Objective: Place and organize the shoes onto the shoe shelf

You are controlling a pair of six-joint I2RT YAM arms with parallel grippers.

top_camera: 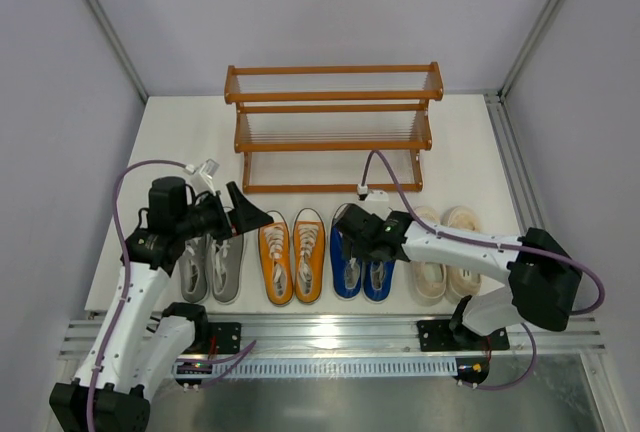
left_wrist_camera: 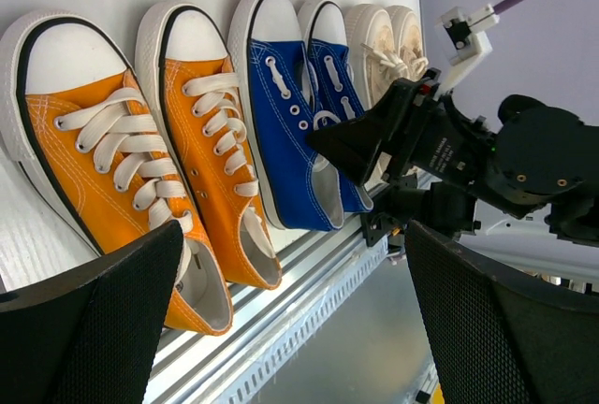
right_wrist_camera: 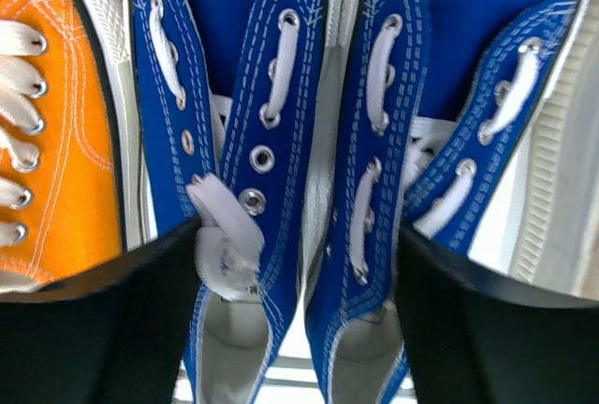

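Observation:
The orange-brown shoe shelf stands empty at the back of the table. Four pairs stand in a row at the near edge: grey, orange, blue and cream. My right gripper is low over the blue pair. In the right wrist view it is open, its fingers straddling the adjoining inner sides of both blue shoes. My left gripper hovers open and empty between the grey and orange pairs. Its wrist view shows the orange, blue and cream shoes.
A metal rail with the arm bases runs along the near table edge, just behind the shoes' heels. White walls and frame posts close in the table on three sides. The right arm reaches over the blue pair in the left wrist view.

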